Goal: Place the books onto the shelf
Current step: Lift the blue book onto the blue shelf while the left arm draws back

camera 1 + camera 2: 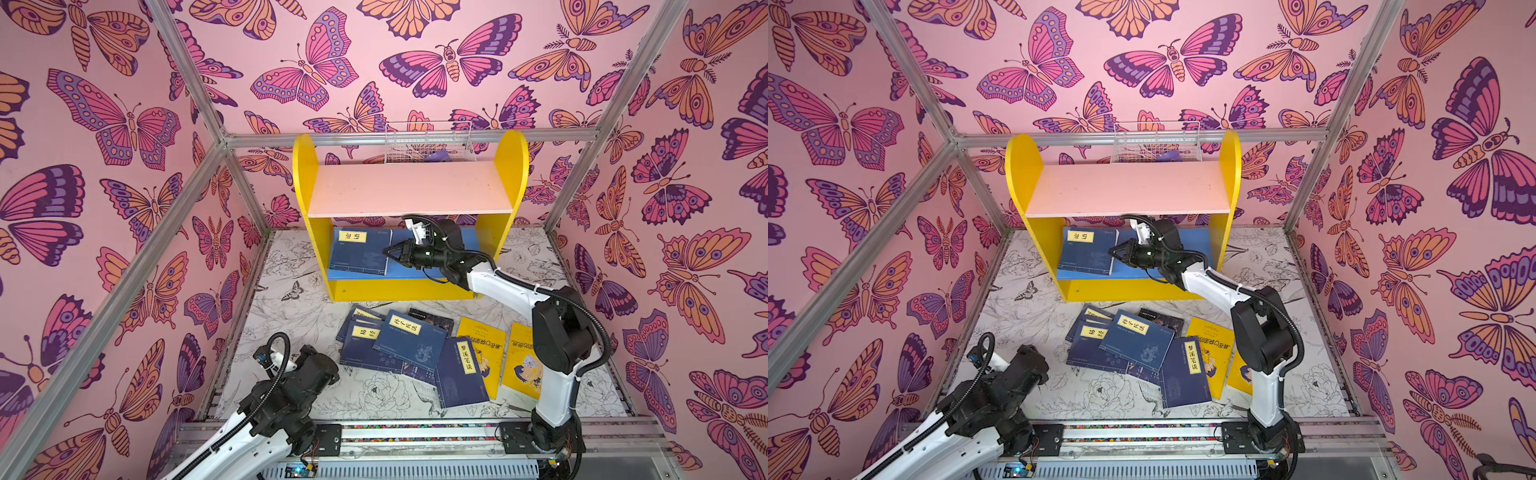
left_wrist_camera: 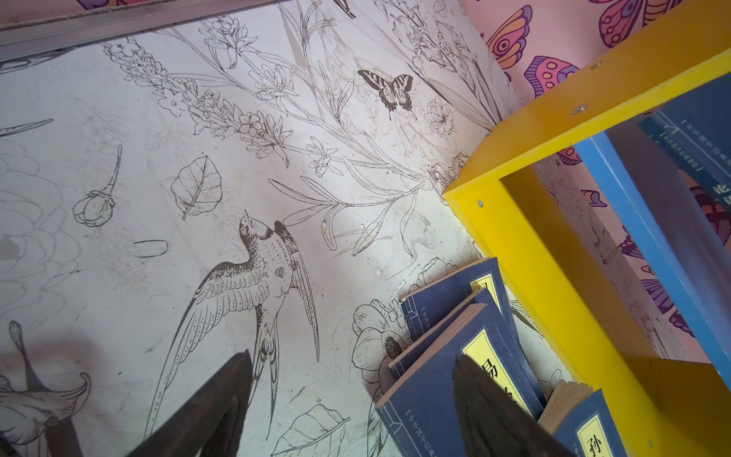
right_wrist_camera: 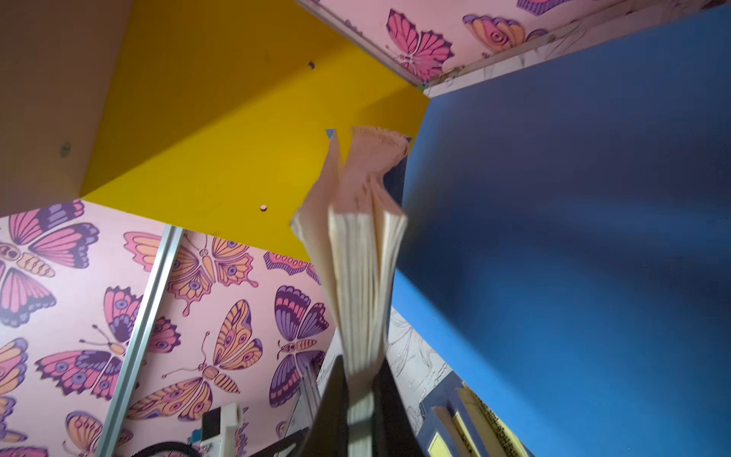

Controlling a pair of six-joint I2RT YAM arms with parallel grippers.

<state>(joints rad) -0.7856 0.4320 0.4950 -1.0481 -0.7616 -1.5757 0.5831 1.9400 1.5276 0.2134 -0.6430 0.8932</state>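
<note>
Right hand [image 1: 390,252] clenched on a navy paperback with yellow title label [image 1: 359,251], inside the yellow-sided two-tier shelf [image 1: 305,187].
The book lies on the blue lower board [image 1: 405,270], at its left end; the wrist view shows the fingers [image 3: 328,411] pinching its page edge. Left hand [image 2: 352,358] released, jaws wide, over the flower-printed table [image 2: 158,198] beside the loose pile of navy and yellow books [image 1: 415,349].
</note>
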